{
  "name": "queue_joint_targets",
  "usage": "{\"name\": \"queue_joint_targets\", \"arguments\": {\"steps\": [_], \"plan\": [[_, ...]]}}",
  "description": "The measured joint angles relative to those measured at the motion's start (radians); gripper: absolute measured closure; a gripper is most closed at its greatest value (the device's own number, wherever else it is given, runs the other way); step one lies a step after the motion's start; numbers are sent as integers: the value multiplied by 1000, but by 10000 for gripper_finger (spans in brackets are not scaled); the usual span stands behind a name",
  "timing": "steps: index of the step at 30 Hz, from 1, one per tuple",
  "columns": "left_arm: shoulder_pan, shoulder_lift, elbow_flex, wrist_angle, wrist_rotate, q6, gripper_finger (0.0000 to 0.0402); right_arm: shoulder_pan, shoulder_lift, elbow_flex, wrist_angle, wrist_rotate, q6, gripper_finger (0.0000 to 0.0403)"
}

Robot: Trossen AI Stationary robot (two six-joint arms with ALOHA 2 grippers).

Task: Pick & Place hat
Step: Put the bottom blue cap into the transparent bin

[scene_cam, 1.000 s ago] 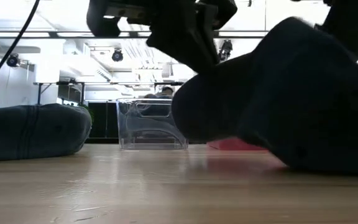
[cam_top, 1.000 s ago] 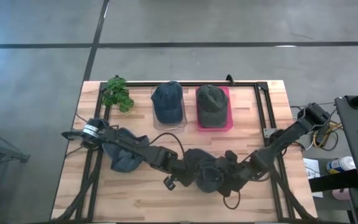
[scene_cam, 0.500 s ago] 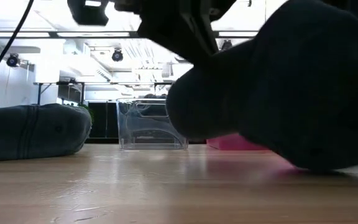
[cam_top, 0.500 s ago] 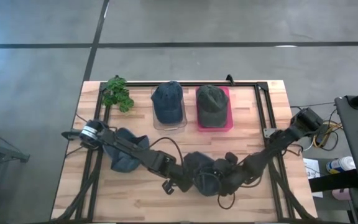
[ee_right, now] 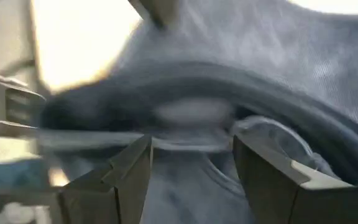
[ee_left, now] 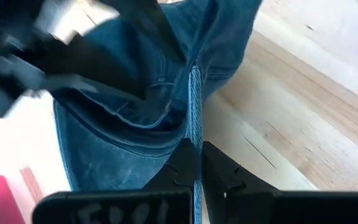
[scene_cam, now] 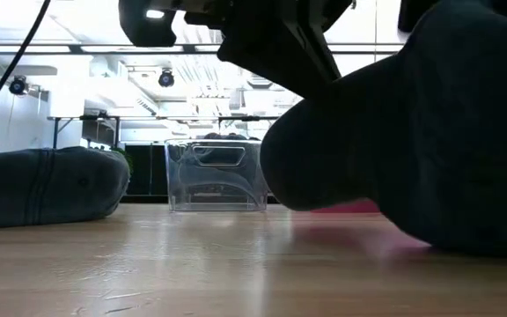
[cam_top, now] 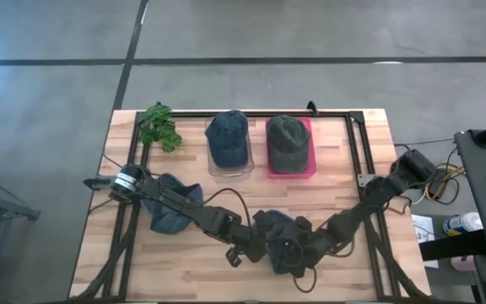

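Note:
A dark blue denim hat (cam_top: 278,230) hangs between my two arms over the near middle of the table and fills the right of the low view (scene_cam: 412,132). My left gripper (cam_top: 261,247) is shut on it, coming from the table's left. My right gripper (ee_right: 191,171) comes from the right and stands open at the hat's hollow underside (ee_right: 197,118). Whether it touches the hat I cannot tell. A second dark hat (cam_top: 171,211) lies by its crown on the table at the left, under my left arm. My left gripper (ee_left: 196,168) pinches a stitched edge of the hat (ee_left: 194,118) between its two shut fingers, which lie along the seam and slant downward. The cloth spreads away beyond the fingertips, and the hat's body bulges ahead of them over the wood.
At the far side stand a clear tray (cam_top: 226,165) with a blue hat (cam_top: 228,137) and a pink tray (cam_top: 312,143) with a green hat (cam_top: 288,142). A small green plant (cam_top: 159,127) is at the far left. Black rails (cam_top: 365,156) frame the table.
My right gripper has sunk and gone toward the near edge of the table, closer to the hat, its fingers still apart. The hat has shifted a little toward the near edge with both arms around it.

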Motion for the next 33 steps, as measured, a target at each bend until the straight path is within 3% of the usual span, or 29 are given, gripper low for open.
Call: {"name": "queue_joint_targets", "arguments": {"steps": [8, 20, 24, 27, 33], "plan": [[-1, 0, 0, 5, 0, -25, 392, 0, 36, -2, -22, -1, -26, 184], [5, -8, 15, 4, -3, -33, 392, 102, -306, 37, -339, 1, -119, 184], [13, -12, 36, 4, -2, -43, 392, 155, -286, 35, -362, -123, -200, 184], [22, -13, 52, -6, -3, -52, 392, 184, -241, 54, -373, -142, -195, 184], [34, -13, 75, -38, 16, -87, 392, 239, -162, 155, -493, 7, -255, 201]]}}
